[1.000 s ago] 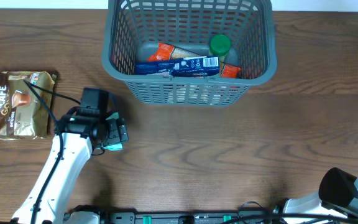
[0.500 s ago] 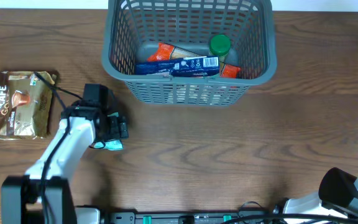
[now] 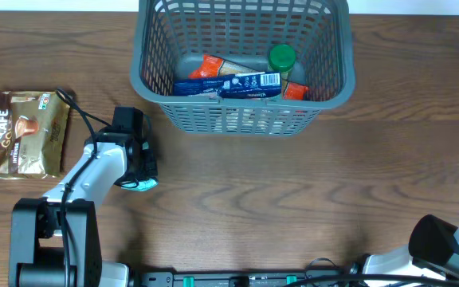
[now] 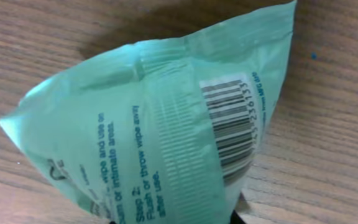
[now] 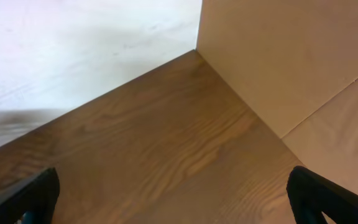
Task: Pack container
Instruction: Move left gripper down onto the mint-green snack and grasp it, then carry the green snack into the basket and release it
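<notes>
Apparently the wipes packet (image 4: 148,137) was pinched at its lower edge by the left gripper (image 3: 139,169), dark finger ends just showing either side of it, presumably so it could be carried off the table (image 3: 293,207). The basket (image 3: 237,119) was set at the far middle, well apart from the packet, with a blue box (image 3: 237,83) and a green-lidded jar (image 3: 282,57) inside. A coffee bag (image 3: 21,132) was seen lying flat nearby, likely next. The right gripper (image 5: 173,180) was seen spread wide, parked aside, probably to leave room.
</notes>
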Motion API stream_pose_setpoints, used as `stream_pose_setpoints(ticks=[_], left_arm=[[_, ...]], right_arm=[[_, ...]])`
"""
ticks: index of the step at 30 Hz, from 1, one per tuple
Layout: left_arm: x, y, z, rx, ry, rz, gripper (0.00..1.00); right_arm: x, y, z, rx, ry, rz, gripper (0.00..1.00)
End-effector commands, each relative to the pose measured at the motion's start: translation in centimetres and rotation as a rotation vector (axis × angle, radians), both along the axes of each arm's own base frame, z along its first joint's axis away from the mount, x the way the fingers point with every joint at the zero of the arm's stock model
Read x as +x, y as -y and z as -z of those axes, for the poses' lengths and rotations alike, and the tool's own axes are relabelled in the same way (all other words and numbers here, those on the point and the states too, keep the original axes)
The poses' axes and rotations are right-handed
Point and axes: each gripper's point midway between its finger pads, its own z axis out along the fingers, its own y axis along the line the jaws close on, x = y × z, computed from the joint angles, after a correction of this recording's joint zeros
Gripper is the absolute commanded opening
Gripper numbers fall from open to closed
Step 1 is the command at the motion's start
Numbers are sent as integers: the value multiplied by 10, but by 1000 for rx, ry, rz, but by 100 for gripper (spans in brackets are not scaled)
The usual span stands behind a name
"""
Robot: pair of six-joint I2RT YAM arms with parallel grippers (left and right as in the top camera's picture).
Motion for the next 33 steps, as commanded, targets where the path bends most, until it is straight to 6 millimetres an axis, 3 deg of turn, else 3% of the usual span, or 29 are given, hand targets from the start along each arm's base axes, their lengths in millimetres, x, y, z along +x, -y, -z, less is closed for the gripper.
stream_pose_setpoints(ticks=[1,4,8,11,15,20,23,27,30,33], left_arm=[[-3,-2,4,4,-16,0,6],[1,-2,-4,2,6,0,6],[22,-5,-43,22,92,2,6],[45,-16,-99,70,209,-1,6],[70,-36,-197,140,418,-50,6],[87,-35,-323,108,748,-72,6],[93,-13,-394,-14,956,-12,6],[95,32,-459,-226,1162,160,6],[94,66,-486,-362,1256,315,6],[99,95,-490,-425,1280,448,6]], right_arm=[[2,2,4,17,-2,9,99],[2,2,4,18,-3,9,99],[2,2,4,17,-2,9,99],[2,2,4,18,-3,9,99],[2,2,4,17,-2,9,99],[2,2,4,17,-3,9,99],[2,2,4,18,-3,9,99],[2,2,4,17,-2,9,99],[2,2,4,17,-2,9,99],[2,2,4,17,-2,9,99]])
